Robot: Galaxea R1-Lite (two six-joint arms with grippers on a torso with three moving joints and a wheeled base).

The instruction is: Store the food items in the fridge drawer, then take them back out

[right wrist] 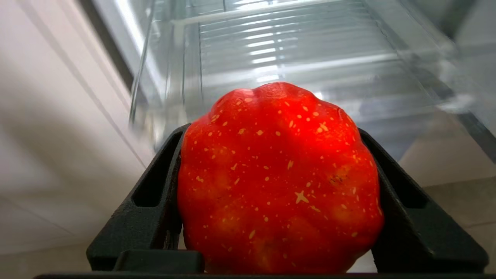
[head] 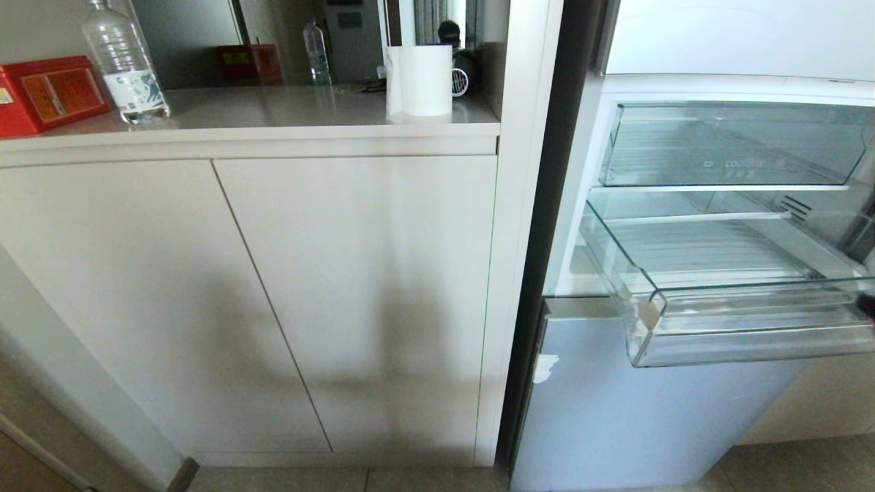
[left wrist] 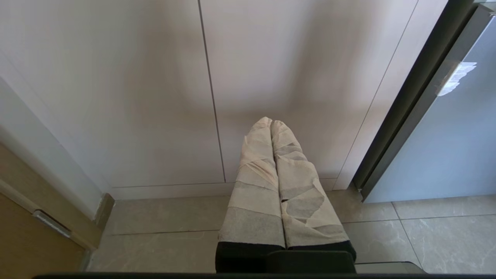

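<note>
The right gripper is clamping a rounded, ribbed, bright red food piece speckled with yellow between its two black jaws, one pressing on each side. Just beyond the claw, the wide, shallow clear plastic fridge drawer with a ribbed floor is standing pulled out, and no food is showing inside it. Above that, the lettered clear bin is also showing no food. The left gripper, its tape-wrapped fingers pressed together on nothing, is hanging parked by the pale cabinet doors. Judgement: storing is only beginning; placing this piece, any others, and the whole retrieval are remaining.
</note>
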